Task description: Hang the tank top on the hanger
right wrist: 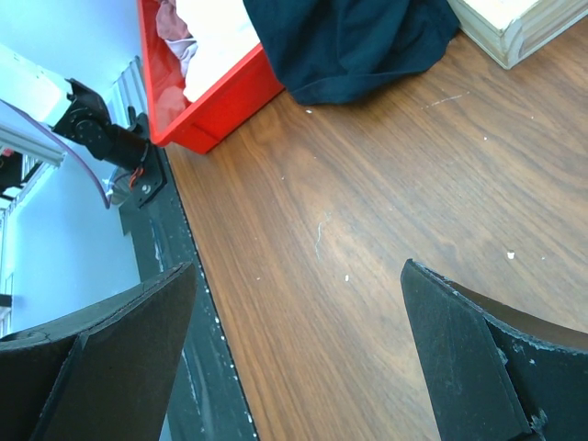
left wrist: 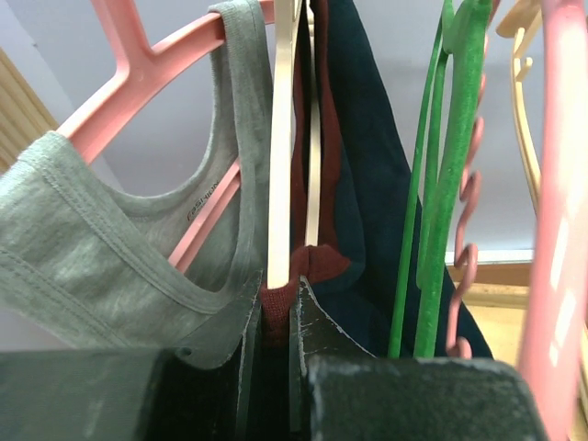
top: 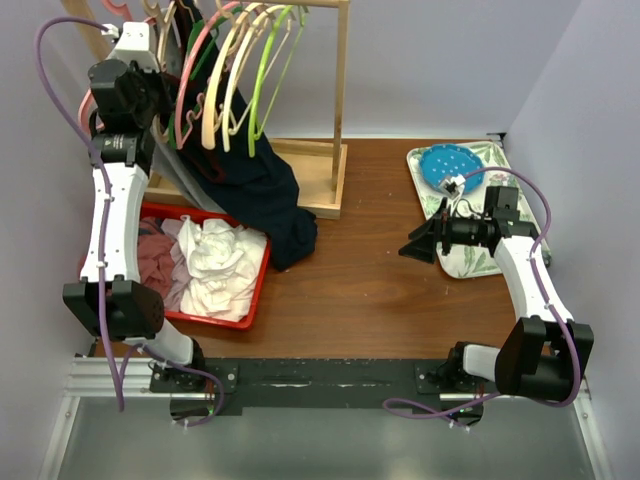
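Left wrist view: left gripper pinches tank top trim beside the hanger; right gripper gapes wide, empty.

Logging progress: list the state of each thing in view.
tank top: hanging, hem slumped on table
hanger: upright against the tank top
left gripper: shut on tank top
right gripper: open, empty
grey tank top: on pink hanger
red bin: holds crumpled garments
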You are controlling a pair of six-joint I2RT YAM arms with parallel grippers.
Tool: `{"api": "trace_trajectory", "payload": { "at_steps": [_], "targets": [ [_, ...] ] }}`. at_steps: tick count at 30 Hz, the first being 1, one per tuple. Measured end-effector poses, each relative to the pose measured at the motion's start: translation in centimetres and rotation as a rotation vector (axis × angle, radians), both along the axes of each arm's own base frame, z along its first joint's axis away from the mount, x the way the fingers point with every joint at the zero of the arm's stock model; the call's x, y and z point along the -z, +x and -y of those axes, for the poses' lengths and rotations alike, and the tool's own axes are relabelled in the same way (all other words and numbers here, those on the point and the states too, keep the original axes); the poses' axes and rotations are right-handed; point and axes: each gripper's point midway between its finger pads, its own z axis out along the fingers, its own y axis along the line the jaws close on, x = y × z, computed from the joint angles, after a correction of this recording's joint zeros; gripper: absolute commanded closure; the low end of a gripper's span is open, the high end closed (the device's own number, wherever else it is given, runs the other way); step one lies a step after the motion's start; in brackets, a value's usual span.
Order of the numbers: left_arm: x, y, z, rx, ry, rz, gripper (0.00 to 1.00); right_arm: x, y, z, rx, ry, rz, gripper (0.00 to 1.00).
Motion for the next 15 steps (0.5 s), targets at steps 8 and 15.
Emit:
{"api": "trace_trajectory", "payload": {
  "at_steps": [8,15],
  "targets": [
    [-0.1,0.2,0.2,0.014,-0.038,0.005,0.92,0.0,0.2,0.4,0.016,0.000,-0.001,0.01],
    [0.3,1.3,0.5,0.032,-0.085,-0.001,0.88,0.0,0.3,0.7,0.027,0.000,-0.002,0.01]
  ]
}}
